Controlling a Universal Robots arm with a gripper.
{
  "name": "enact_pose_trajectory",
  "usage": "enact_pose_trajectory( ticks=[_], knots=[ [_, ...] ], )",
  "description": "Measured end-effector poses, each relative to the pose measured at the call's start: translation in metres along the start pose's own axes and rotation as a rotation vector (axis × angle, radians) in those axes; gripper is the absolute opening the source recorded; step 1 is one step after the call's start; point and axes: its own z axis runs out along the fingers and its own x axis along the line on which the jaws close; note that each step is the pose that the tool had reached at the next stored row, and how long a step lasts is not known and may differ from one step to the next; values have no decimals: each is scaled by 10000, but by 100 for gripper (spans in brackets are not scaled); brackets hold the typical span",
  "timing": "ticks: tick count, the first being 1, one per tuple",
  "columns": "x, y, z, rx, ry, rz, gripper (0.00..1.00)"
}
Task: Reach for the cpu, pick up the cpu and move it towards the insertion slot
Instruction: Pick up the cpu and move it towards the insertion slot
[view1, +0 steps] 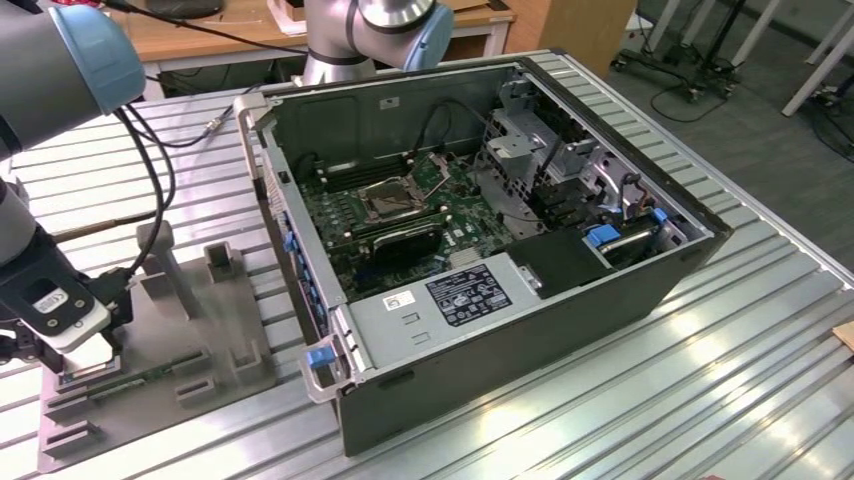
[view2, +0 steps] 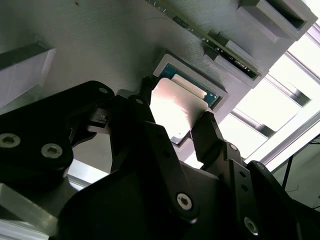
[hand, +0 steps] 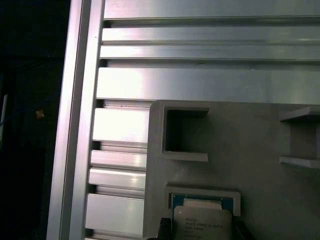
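cpu (view2: 179, 102) sat in the recess of the grey fixture (view1: 227, 320), 8 o'clock from the case (view1: 534, 340). Gripper (view2: 175, 104) straddled it, couldn't tell if clamped. Looked like the grasp step; a lift would need a level hold.

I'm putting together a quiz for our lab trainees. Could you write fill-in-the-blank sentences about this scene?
The cpu lies in a square ____ of the grey fixture. The fixture stands on the exterior view's ____ side of the computer case. The insertion slot sits on a ____ circuit board.
Missing words: recess; left; green.
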Motion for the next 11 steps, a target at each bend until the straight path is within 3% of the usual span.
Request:
enact_pose_trajectory(
  ticks=[11],
  knots=[
    [0,0,3,0,0,0,54]
  ],
)
